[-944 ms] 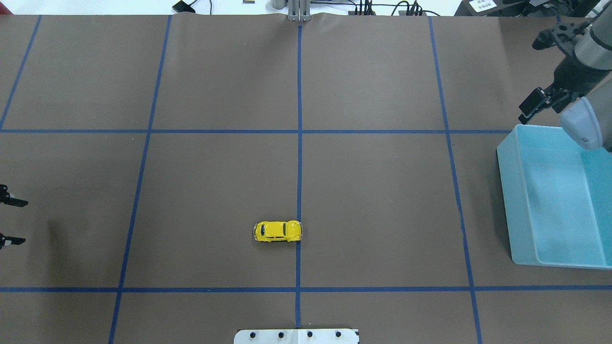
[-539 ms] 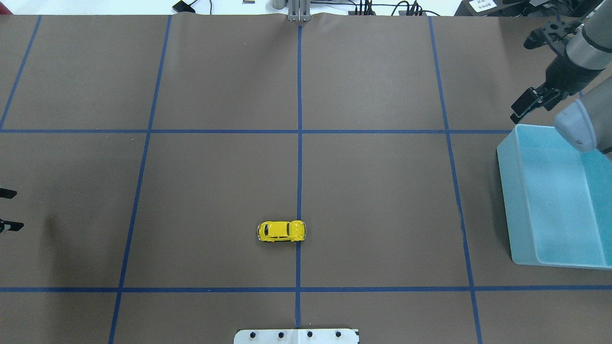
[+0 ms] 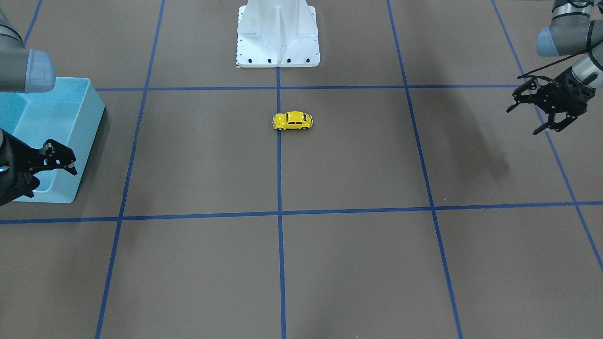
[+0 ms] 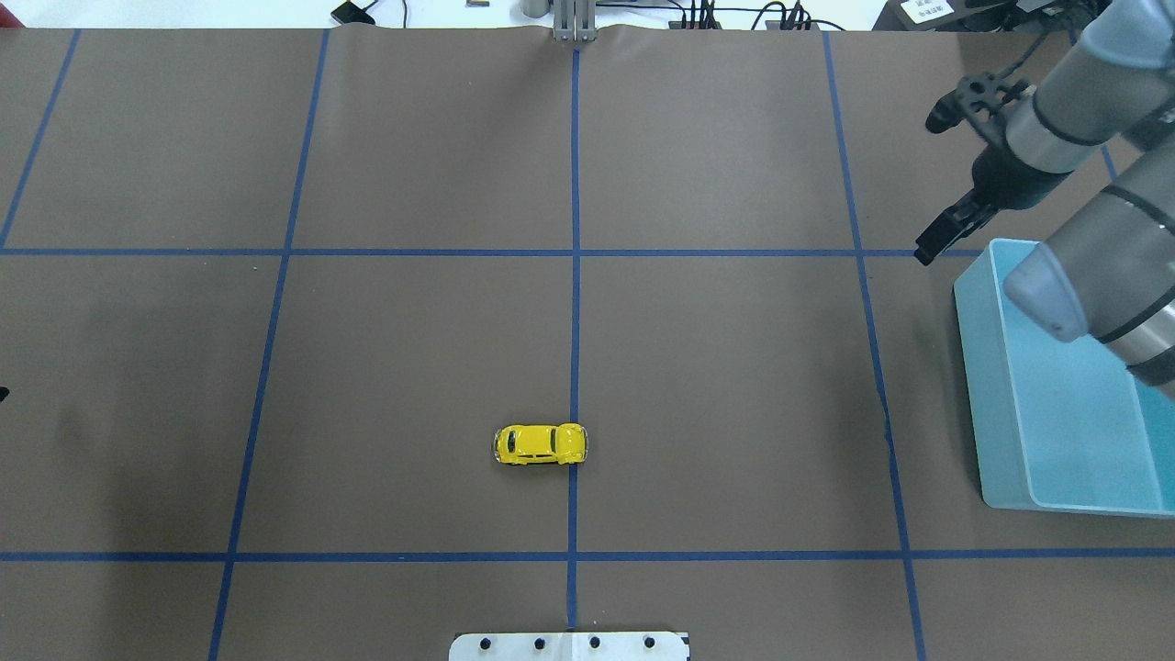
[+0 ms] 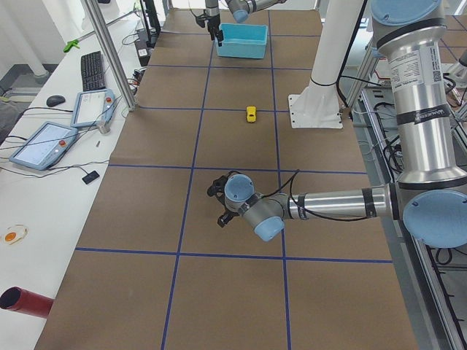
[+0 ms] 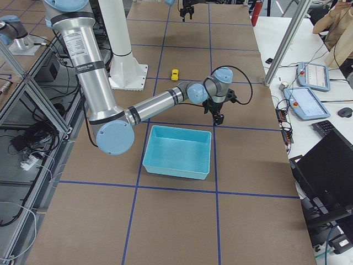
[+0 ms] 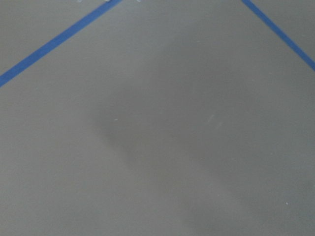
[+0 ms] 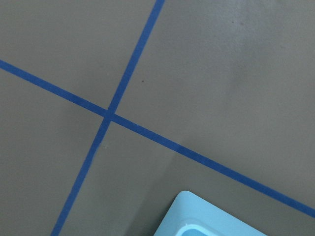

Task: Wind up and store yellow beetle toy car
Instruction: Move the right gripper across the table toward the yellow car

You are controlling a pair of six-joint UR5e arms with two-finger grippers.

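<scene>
Car: the car stands on its wheels on the bare table, on the robot's near half, nothing touching it.
Long axis: it runs across the table, left to right for the robot. One end sits on the centre line, and the body lies on the left arm's side of that line.
Left tool: the left tool has its fingers spread wide and holds nothing. It hangs above the table near the left end, well apart from the car.
Right tool: the right tool is also spread wide and holds nothing. It is just beside the far corner of the bin, well apart from the car.
Nearer arm: by my judgement neither is clearly nearer.
Direction: from the left tool the car lies straight across the table, in line with the car's own length. From the right tool it lies across and back toward the robot.
Grasp: a pinch across the car's narrow sides likely needs the fingers set crosswise to that axis.
Store: the bin is on the right arm's side.
</scene>
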